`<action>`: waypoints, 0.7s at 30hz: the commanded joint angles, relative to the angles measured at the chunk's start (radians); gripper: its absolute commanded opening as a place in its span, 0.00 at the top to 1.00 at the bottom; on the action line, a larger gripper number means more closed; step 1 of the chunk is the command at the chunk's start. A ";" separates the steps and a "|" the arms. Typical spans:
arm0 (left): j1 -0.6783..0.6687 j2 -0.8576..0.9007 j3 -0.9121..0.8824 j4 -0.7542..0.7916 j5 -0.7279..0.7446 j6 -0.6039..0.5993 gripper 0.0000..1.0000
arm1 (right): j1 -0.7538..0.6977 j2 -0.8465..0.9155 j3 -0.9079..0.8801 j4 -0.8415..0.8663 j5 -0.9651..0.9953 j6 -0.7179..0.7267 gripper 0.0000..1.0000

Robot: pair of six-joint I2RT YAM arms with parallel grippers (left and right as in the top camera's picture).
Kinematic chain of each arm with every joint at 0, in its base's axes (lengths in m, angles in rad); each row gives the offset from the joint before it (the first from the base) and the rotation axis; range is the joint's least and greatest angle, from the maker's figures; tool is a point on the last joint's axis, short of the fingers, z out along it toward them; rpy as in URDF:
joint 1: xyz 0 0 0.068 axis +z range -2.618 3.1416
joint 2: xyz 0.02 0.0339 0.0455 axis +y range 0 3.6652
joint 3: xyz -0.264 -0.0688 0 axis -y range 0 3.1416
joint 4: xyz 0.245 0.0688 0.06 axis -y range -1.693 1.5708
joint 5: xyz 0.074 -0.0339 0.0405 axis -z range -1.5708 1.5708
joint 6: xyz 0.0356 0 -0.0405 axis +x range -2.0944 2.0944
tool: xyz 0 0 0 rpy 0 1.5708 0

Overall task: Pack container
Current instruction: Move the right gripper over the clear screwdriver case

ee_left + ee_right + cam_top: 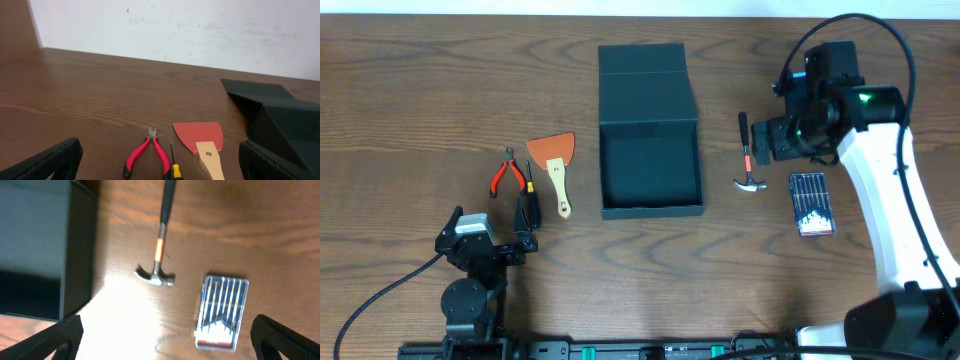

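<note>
The container (650, 165) sits at the middle of the table, open, its hinged lid (646, 73) folded back on the far side, and we see its dark floor only from overhead. To its left, near but apart from it, lie a scraper (556, 165) with an orange-red blade and a wooden handle, red-handled pliers (506, 175) and a yellow-and-black screwdriver (529, 200). To its right lie a small claw hammer (750, 160) with an orange band on its dark handle and, further right, a clear case of precision screwdrivers (811, 203). The left gripper (488, 232) is held raised at the near edge behind the pliers and screwdriver, its jaws wide apart. Its wrist view shows both black fingers (50, 160) at the frame's corners with those tools between them, and the container from the side, the lid sloping away. The right gripper (765, 140) hangs above the hammer, jaws also spread wide and clear of it. Its wrist view is blurred, yet it shows the hammer, the case and the container's right wall between its fingers (50, 340), plus a bright glare on the wood beside the hammer head that the overhead does not show. The table (420, 100) is dark brown wood with strong grain. The left wrist view shows the white wall (175, 25) behind it, scuffed, with a tiny red mark.
</note>
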 commanded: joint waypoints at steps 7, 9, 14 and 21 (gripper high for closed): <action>0.005 -0.006 -0.030 -0.017 -0.004 0.013 0.01 | -0.071 0.027 -0.108 0.030 0.039 -0.040 0.01; 0.005 -0.006 -0.030 -0.017 -0.004 0.013 0.01 | -0.091 0.027 -0.153 0.053 0.039 -0.040 0.01; 0.005 -0.006 -0.030 -0.017 -0.004 0.013 0.01 | -0.129 0.027 -0.268 0.129 0.040 -0.039 0.01; 0.005 -0.006 -0.030 -0.017 -0.004 0.013 0.01 | -0.215 0.028 -0.366 0.217 0.040 -0.034 0.01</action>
